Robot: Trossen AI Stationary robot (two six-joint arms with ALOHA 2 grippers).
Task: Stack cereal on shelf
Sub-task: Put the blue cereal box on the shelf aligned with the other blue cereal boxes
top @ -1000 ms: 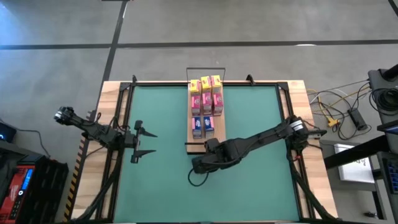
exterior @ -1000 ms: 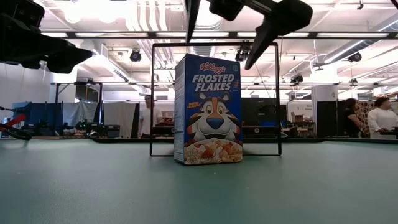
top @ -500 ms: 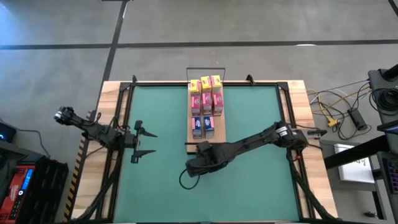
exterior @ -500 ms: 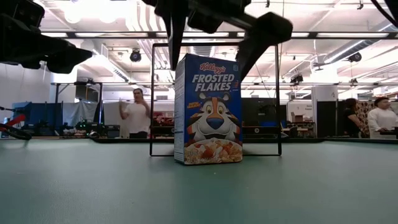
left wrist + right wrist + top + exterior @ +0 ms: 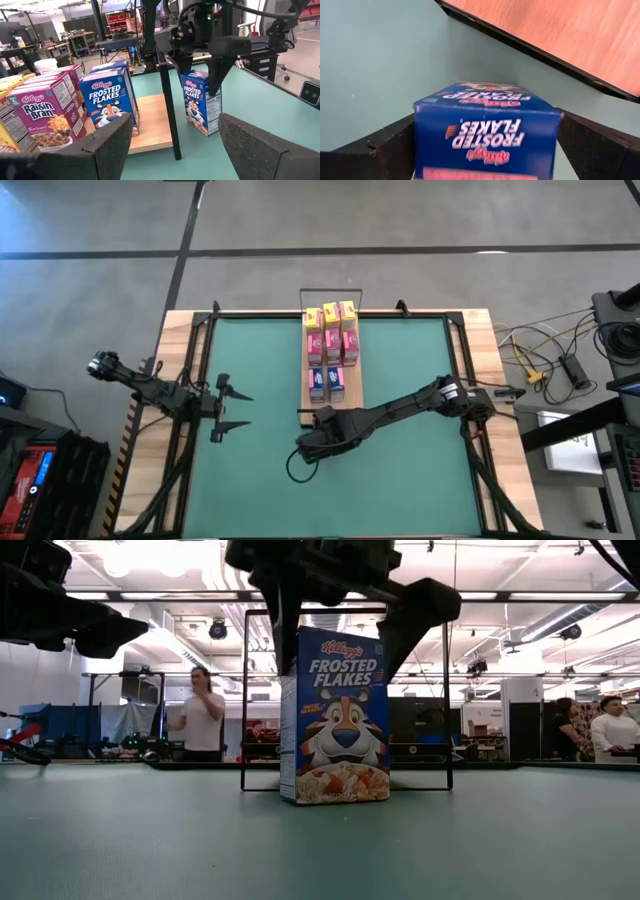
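A blue Frosted Flakes cereal box stands upright on its bottom end on the green table, just near of the shelf's near wire frame. My right gripper hangs over it, open. Its fingers stand on either side of the box's top. The shelf plank carries yellow, pink and blue boxes in rows, also seen in the left wrist view as upright boxes. My left gripper waits open over the table's left side. My right gripper comes at the box from above, pointing down. One finger stands beside each narrow side of the top end. Whether the fingers touch the cardboard, I cannot tell. The box rests on the table.
The near part of the plank is bare between the stored boxes and the wire frame. Green table surface lies to either side of the shelf. Cables lie beyond the table's right edge. A person stands in the room behind.
My right gripper has moved toward the table's left edge and come down over the standing box, so its fingers now flank the box's top. The box has stayed in place. A person has walked across the background.
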